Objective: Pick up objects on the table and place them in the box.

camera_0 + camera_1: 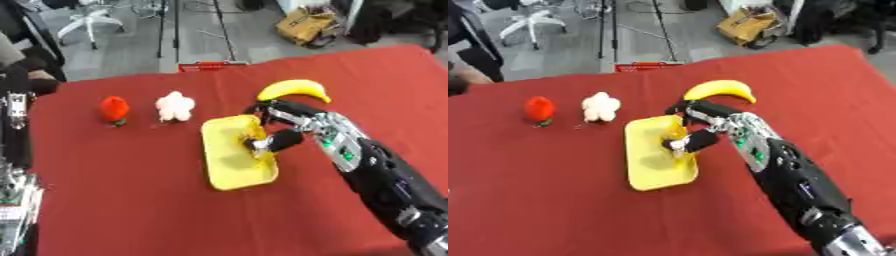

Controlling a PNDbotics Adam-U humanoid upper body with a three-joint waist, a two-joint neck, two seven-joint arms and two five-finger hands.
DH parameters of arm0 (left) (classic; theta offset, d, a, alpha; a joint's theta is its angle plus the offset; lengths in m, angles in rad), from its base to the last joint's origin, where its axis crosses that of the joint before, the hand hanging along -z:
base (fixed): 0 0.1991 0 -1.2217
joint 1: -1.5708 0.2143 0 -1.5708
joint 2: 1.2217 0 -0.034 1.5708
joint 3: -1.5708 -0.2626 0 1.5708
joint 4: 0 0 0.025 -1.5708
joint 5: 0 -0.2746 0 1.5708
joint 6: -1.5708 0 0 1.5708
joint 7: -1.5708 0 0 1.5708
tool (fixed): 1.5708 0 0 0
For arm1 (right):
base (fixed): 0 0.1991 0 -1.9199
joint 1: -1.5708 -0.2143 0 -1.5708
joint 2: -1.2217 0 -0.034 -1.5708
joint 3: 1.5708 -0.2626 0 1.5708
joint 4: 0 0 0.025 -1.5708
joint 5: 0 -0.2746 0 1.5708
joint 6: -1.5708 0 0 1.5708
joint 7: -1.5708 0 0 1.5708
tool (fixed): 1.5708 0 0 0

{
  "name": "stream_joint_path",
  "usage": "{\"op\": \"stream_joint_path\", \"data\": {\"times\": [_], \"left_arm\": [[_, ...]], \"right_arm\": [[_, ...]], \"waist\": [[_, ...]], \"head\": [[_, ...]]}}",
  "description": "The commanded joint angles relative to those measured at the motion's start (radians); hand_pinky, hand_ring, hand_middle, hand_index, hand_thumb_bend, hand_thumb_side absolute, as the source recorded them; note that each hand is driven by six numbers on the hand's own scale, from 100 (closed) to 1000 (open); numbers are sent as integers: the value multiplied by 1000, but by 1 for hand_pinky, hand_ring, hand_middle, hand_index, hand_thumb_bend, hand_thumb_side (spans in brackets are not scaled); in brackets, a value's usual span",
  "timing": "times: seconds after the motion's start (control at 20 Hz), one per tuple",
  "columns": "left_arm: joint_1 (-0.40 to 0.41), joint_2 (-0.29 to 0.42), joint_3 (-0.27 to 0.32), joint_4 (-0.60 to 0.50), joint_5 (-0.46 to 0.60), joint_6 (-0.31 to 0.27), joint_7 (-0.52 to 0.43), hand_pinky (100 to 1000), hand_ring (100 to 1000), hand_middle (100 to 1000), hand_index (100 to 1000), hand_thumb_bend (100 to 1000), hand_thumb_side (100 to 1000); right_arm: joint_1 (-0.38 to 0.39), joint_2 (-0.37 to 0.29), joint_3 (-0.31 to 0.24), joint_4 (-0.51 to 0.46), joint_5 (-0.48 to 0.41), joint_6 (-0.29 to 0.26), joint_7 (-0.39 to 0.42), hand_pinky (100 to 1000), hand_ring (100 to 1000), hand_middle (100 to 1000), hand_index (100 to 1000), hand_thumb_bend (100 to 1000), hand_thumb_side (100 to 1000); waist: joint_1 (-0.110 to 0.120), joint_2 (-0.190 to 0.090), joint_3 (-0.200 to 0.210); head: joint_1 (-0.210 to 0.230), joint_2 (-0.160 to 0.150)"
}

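A shallow yellow box (pixel 229 172) lies on the red table in the middle. My right hand (pixel 297 127) hovers over its right rim, fingers arched above the far corner and thumb (pixel 267 144) low inside the box, spread apart with a shiny yellow-orange thing between them. A yellow banana (pixel 296 89) lies just behind the hand. A white plush thing (pixel 175 106) and a red strawberry-like toy (pixel 114 110) sit to the left of the box. Only part of my left hand (pixel 16 205) shows, at the lower left edge.
The red cloth (pixel 131 200) covers the whole table, with bare room in front of and to the left of the box. A red-and-white flat thing (pixel 212 65) lies at the table's far edge. Chairs, stands and a brown bag stand on the floor beyond.
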Motion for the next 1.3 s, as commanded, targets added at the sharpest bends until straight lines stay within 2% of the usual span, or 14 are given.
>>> {"op": "stream_joint_path", "data": {"times": [0.05,0.1,0.15,0.2,0.25,0.45,0.65,0.7,0.75,1.0,1.15,1.3], "left_arm": [[-7,6,-1,-14,1,-1,-3,684,626,719,803,583,899],[-7,6,-1,-14,1,-1,-3,684,626,719,803,583,899],[-7,6,-1,-14,1,-1,-3,683,626,719,803,583,899],[-7,6,-1,-14,1,-1,-3,683,626,719,803,583,899],[-7,7,-1,-14,1,0,-2,683,626,719,803,580,902],[-6,9,1,-14,1,0,2,683,627,719,803,565,912],[-7,12,3,-13,0,1,5,684,628,721,802,562,915],[-7,14,3,-13,0,1,5,684,628,721,802,558,914],[-7,15,4,-13,0,1,6,684,628,721,802,561,917],[-6,17,7,-12,3,0,12,684,629,725,802,555,926],[-7,17,6,-12,2,0,11,684,635,730,803,554,924],[-5,17,8,-11,2,0,12,683,637,731,803,554,921]], "right_arm": [[-21,-7,-9,-31,-24,-9,-1,701,710,880,952,508,605],[-21,-8,-9,-37,-32,-10,-1,701,710,880,952,508,605],[-23,-8,-10,-52,-46,-15,-8,715,722,891,965,286,787],[-23,-11,-11,-73,-68,-19,-18,715,722,891,965,286,787],[-25,-17,-14,-106,-97,-23,-33,727,737,899,966,173,849],[-18,-70,-22,-302,-212,7,-98,731,744,895,958,142,838],[40,-155,-59,-496,-305,91,-174,709,723,876,948,139,824],[65,-171,-75,-512,-339,120,-193,707,720,874,947,100,824],[91,-185,-94,-519,-375,148,-214,699,707,862,941,130,812],[196,-235,-182,-542,-510,228,-332,689,693,852,930,122,803],[247,-259,-217,-578,-532,249,-366,677,679,836,902,100,739],[295,-274,-247,-635,-523,264,-361,677,679,835,902,100,716]], "waist": [[-9,-29,0],[-9,-29,0],[-9,-29,-1],[-9,-29,-1],[-9,-29,-2],[-10,-28,-7],[-11,-25,-12],[-11,-24,-13],[-10,-23,-15],[-9,-19,-21],[-8,-17,-26],[-5,-14,-30]], "head": [[-1,5],[-1,5],[0,5],[2,5],[4,5],[14,4],[29,-1],[34,-3],[39,-5],[56,-6],[61,-4],[68,-7]]}}
